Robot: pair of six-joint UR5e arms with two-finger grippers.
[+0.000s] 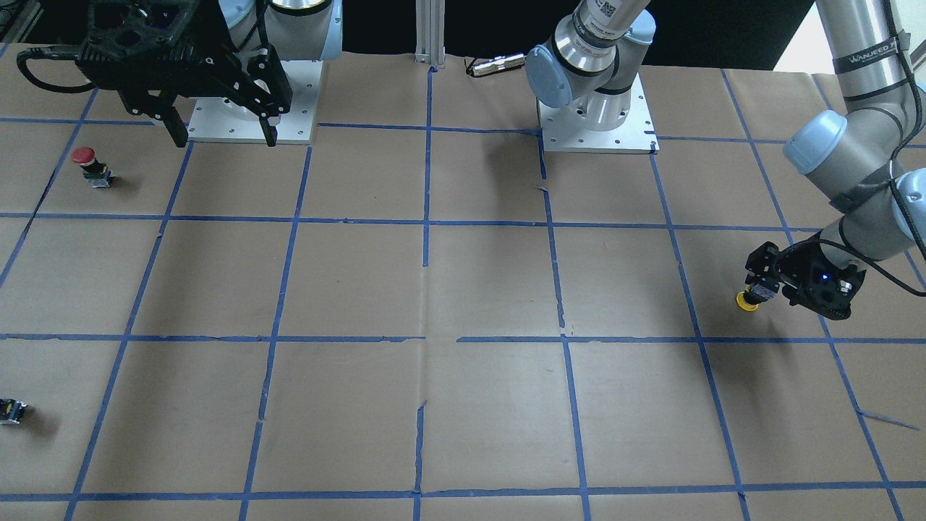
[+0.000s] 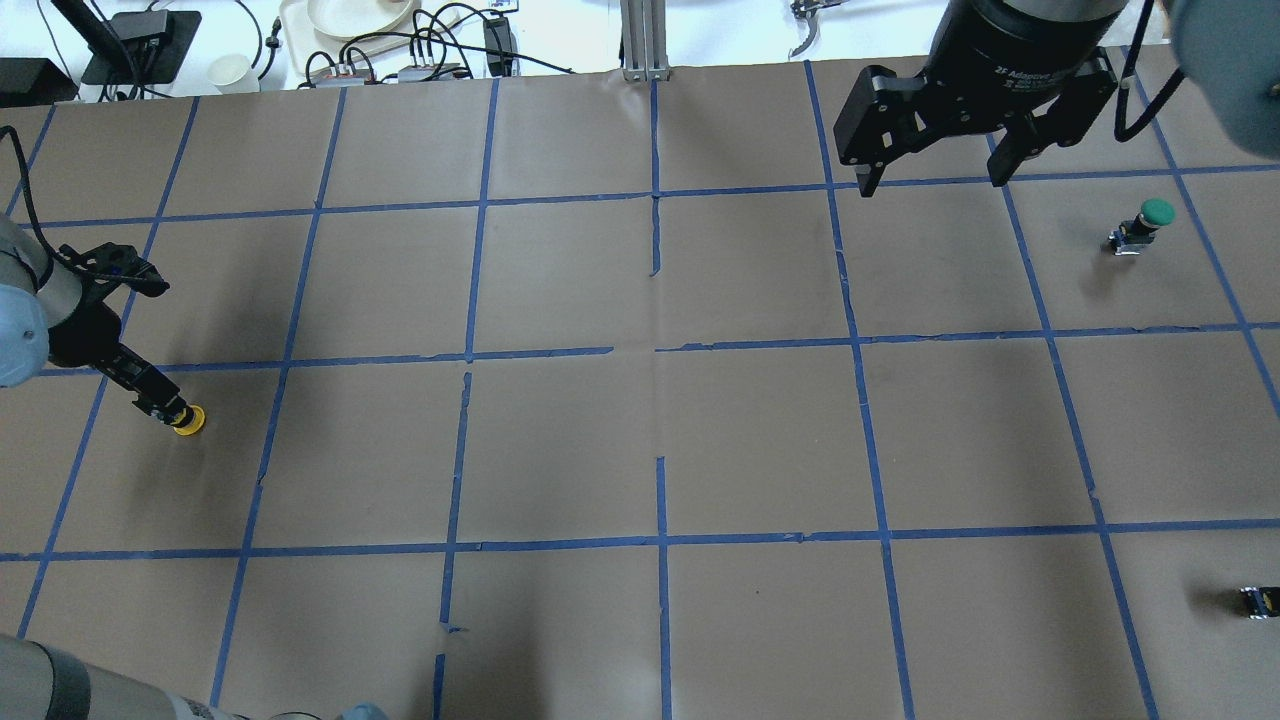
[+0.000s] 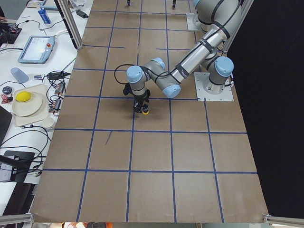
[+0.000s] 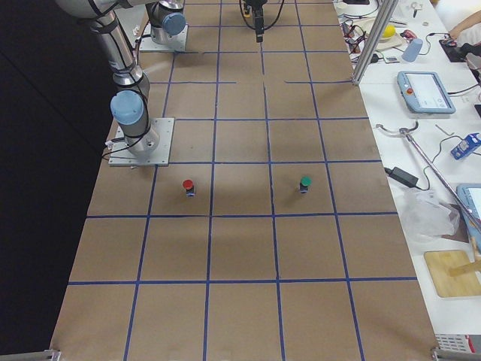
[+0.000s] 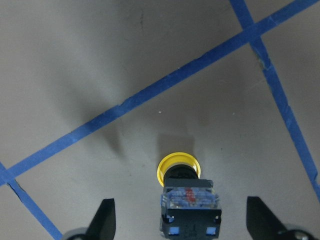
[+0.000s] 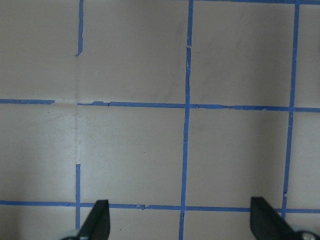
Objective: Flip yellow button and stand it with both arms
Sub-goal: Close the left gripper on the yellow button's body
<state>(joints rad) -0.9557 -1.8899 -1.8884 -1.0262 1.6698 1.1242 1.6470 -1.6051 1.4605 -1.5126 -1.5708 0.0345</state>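
Left gripper (image 5: 178, 216) is open. I see both fingers (image 5: 105, 217) standing wide of the yellow button (image 5: 189, 202), with a gap on either side. The button rests cap-down on the paper-covered table (image 1: 463, 289) at the robot's left end, contact base upward, close to a blue tape line (image 5: 150, 94). Right gripper (image 2: 932, 180) hangs raised at the other end, jaws spread with nothing between them.

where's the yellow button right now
The yellow button is at the overhead view's far left, on the robot's left side, inside the open left claw, just below a blue tape line, cap toward the paper.
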